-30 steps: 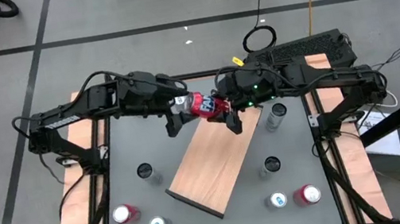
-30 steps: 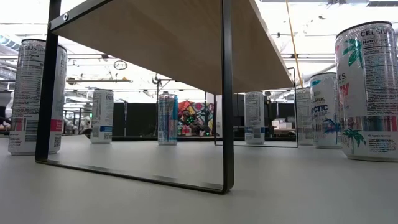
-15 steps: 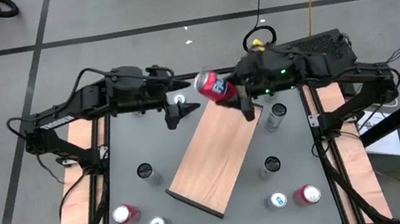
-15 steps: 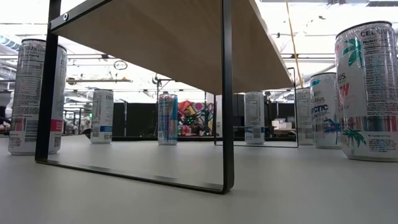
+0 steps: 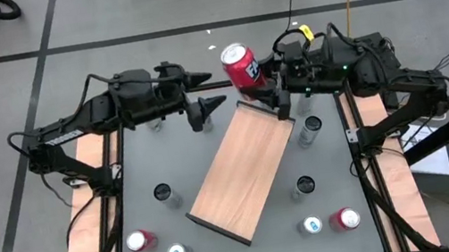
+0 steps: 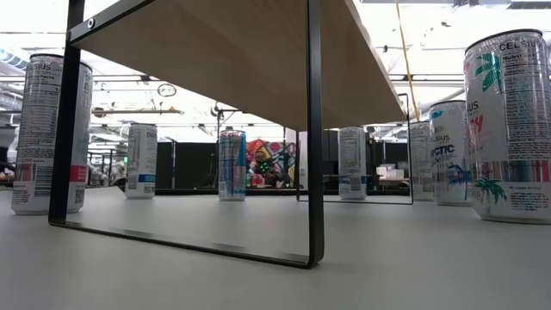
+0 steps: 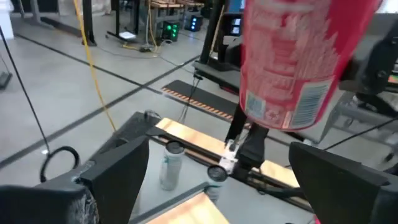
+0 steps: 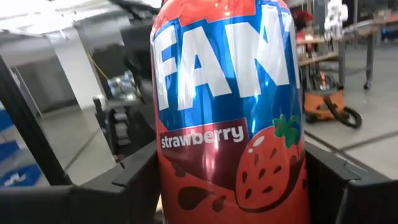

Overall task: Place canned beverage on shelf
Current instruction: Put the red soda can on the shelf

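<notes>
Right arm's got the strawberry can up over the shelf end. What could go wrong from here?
1. The red strawberry can sits tilted in the right gripper, so it may tip when it is set on the shelf.
2. The open left gripper hangs beside the shelf's far end, possibly in the way.
3. A silver can stands close beside the shelf under the right arm and may get knocked.

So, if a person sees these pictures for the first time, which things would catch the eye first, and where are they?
First the red strawberry can, held tilted by the right gripper above the far end of the shelf. Next the left gripper, open and empty, just beside it over the table's far edge. Then the wooden shelf itself, lying diagonally across the middle of the grey table, with several slim cans standing around it.
</notes>
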Motion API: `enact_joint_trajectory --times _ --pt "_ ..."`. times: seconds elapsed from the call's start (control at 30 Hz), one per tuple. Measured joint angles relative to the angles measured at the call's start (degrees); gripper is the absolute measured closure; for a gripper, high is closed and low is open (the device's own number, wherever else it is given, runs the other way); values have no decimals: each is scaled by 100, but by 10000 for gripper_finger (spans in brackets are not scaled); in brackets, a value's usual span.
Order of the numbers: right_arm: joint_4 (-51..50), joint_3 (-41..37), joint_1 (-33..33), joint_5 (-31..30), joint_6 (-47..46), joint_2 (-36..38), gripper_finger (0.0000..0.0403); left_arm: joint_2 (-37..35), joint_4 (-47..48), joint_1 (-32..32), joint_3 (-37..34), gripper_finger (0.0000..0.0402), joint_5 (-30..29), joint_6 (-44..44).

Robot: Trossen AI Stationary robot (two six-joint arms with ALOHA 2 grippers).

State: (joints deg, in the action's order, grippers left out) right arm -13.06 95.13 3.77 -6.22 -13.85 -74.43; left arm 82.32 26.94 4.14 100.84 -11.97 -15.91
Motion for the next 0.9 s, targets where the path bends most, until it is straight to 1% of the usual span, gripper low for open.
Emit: enact_joint_trajectory --times 0.13,0.3,0.37,0.63,0.77,0.9 --pt "298 0 0 0 -11 -50 140 0 -206 -7 -2 13 360 -458" --pt "514 0 0 26 -48 -66 140 0 -1087 -4 -2 13 1164 -479" --pt "518 0 0 29 -103 -66 140 0 -1274 30 -2 13 1382 -480" --pt "647 0 0 72 -205 -68 140 147 -1235 394 -2 13 2205 -548" --pt "904 2 0 337 -357 -132 140 315 -1394 485 -2 13 2588 -627" --pt "876 0 -15 358 -405 -167 140 467 -1707 484 -2 13 2769 -626"
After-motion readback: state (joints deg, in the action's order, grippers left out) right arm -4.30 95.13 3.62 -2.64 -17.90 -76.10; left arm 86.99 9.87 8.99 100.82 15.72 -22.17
